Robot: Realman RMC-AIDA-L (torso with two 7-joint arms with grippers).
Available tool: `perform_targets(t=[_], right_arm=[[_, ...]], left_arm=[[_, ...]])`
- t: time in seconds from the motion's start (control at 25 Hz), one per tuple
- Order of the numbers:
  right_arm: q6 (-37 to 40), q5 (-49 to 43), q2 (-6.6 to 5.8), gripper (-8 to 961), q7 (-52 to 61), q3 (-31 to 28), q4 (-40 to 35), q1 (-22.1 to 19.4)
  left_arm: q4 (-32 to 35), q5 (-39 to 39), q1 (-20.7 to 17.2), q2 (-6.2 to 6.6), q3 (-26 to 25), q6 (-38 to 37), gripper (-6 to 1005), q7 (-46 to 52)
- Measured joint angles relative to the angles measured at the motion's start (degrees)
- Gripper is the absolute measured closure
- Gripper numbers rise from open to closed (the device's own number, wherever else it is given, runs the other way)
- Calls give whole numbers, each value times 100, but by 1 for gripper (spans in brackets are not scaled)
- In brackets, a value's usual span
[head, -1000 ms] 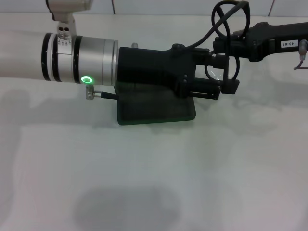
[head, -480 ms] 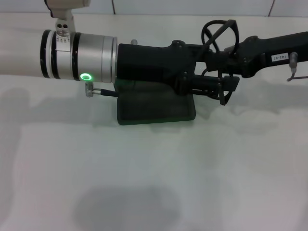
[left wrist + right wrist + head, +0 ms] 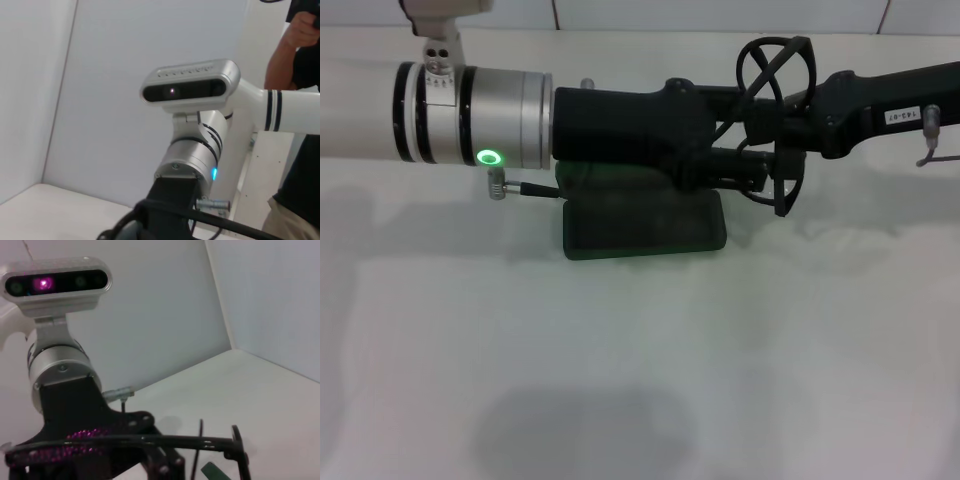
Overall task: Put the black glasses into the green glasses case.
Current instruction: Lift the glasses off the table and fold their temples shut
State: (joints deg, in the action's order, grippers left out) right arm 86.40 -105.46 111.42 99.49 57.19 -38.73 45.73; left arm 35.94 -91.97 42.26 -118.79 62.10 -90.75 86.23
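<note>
The green glasses case (image 3: pixel 645 228) lies open and flat on the white table, partly hidden under my left arm. My left gripper (image 3: pixel 755 168) reaches over it from the left, hovering above the case's right end. My right gripper (image 3: pixel 765 115) comes in from the right, meets the left one there and is shut on the black glasses (image 3: pixel 782 198). Their temple arms loop up above the grippers and part of the frame hangs below. In the right wrist view the glasses' frame (image 3: pixel 150 441) runs across close to the camera, with a corner of the case (image 3: pixel 214 471) below.
The white table (image 3: pixel 640 380) spreads in front of the case. A wall stands behind it. In the left wrist view a person (image 3: pixel 300 100) stands beyond my right arm.
Both grippers have shifted left. The right gripper with the glasses has closed in on the left gripper, now above the case's right end. The case has not moved.
</note>
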Motion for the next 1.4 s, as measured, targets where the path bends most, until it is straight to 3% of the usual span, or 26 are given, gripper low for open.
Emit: perform_targets(t=[0.44, 0.68, 0.92, 1.08, 1.24, 1.4], right_arm=[[15, -15, 27, 852, -27, 17, 9, -37], [120, 28, 23, 852, -141, -215, -19, -143], [275, -23, -15, 852, -189, -63, -14, -168], [250, -178, -8, 852, -174, -4, 9, -147], [181, -267, 15, 852, -154, -4, 21, -107], [70, -277, 40, 852, -152, -6, -21, -86]], left_arm=[[-20, -87, -6, 1, -32, -9, 301, 35], [-1, -374, -132, 147, -101, 181, 301, 251], [13, -321, -361, 199, -1023, 465, 301, 295], [12, -60, -397, 286, -1536, -48, 301, 406], [12, 39, -327, 365, -1523, -964, 301, 451], [9, 4, -202, 376, -1251, -1188, 301, 735]])
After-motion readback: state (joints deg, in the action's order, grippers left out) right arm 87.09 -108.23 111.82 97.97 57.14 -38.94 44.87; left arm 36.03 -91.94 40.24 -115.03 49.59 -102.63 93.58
